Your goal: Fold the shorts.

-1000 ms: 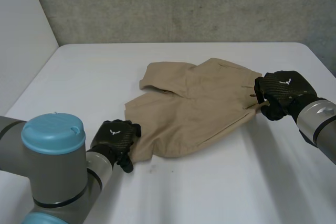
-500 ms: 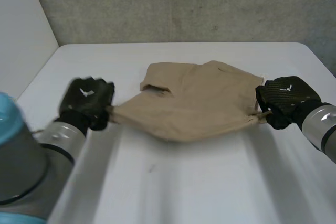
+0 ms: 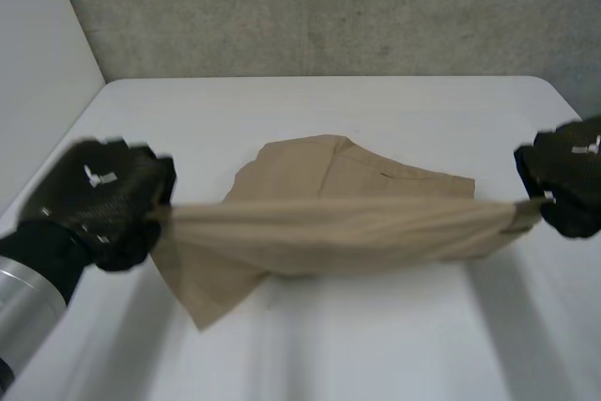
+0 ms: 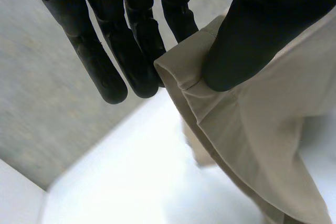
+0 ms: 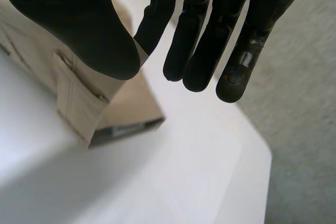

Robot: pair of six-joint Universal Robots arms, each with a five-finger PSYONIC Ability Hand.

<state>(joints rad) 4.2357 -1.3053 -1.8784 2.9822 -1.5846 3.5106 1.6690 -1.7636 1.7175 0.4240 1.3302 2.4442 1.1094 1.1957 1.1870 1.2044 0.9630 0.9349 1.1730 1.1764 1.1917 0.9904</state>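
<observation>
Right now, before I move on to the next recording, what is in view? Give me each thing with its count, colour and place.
shorts: one, tan, stretched between the two hands above the table, one part hanging down near the left hand
table: one, white, beneath the shorts
wall: one, grey, behind the table
left hand: one, black, pinching one end of the shorts
right hand: one, black, pinching the opposite end
left arm: one, grey, behind its hand
</observation>
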